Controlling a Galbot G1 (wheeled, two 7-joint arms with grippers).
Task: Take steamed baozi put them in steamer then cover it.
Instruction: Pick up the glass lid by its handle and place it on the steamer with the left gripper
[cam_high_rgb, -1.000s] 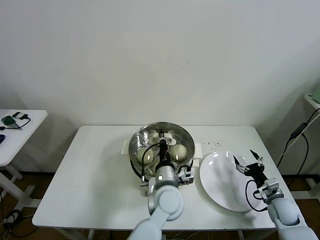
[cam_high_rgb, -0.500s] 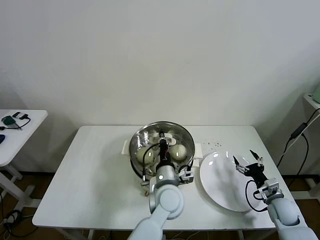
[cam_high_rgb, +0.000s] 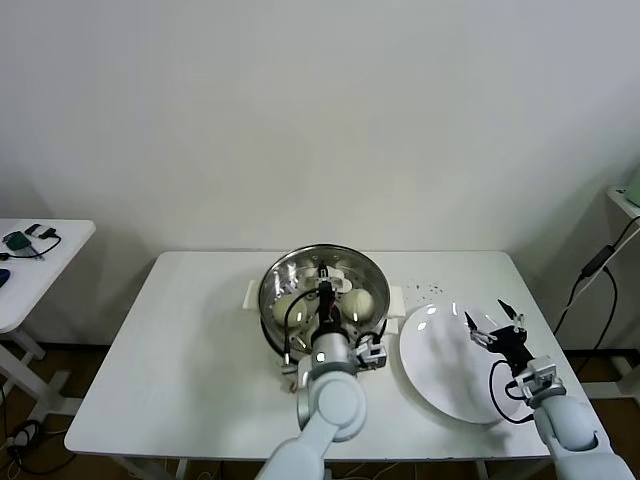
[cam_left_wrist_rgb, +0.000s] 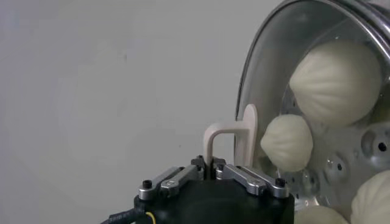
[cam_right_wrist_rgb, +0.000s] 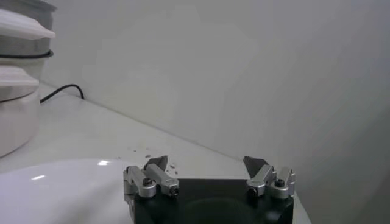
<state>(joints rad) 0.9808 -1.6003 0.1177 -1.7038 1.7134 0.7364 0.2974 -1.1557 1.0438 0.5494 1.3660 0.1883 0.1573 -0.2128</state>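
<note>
Unmoved left claw (cam_left_wrist_rgb: 212, 165), handle (cam_left_wrist_rgb: 230, 141) pinched.

This looks like a robot test room or lab, not a real kitchen. A plain white bench (cam_high_rgb: 200, 340) stands before a bare white wall (cam_high_rgb: 320, 110) without cupboards, sink or stove. The only cooking things are a steamer (cam_high_rgb: 322, 275) on an electric base and a white plate (cam_high_rgb: 445, 385). A second white side table (cam_high_rgb: 40, 270) on the left carries small electronic parts and cables. More cables (cam_high_rgb: 595, 275) hang on the right side, and some lie on the floor (cam_high_rgb: 25, 435).
</note>
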